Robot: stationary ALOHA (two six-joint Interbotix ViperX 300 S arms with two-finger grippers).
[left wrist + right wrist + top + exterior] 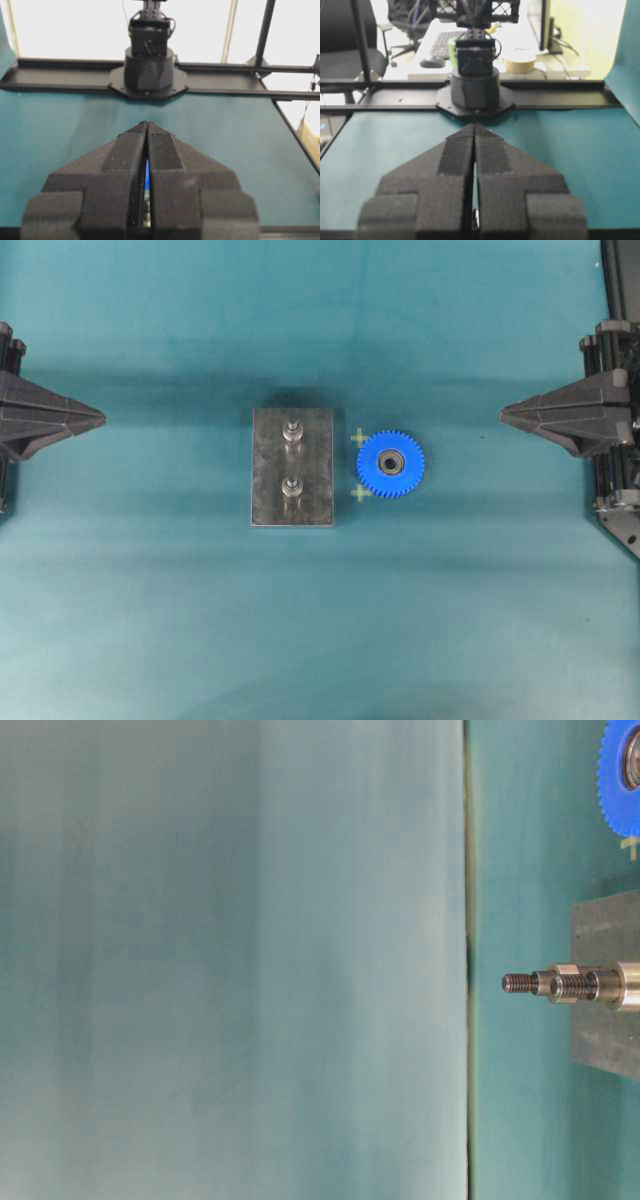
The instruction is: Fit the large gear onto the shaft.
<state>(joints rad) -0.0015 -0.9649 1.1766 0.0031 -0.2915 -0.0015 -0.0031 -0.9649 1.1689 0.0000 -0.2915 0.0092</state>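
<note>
Blue plastic, the gear lies flat on the teal table just right of centre in the overhead frame, its dark hub facing up. Beside it, apart by a narrow gap, sits the grey plate with two upright pegs: one shaft toward the top, the other below it (they look identical). Two small yellow crosses mark the cloth between gear and plate. At the left edge the left gripper has its fingers pressed together; at the right edge the right gripper likewise, both well apart from the parts.
</note>
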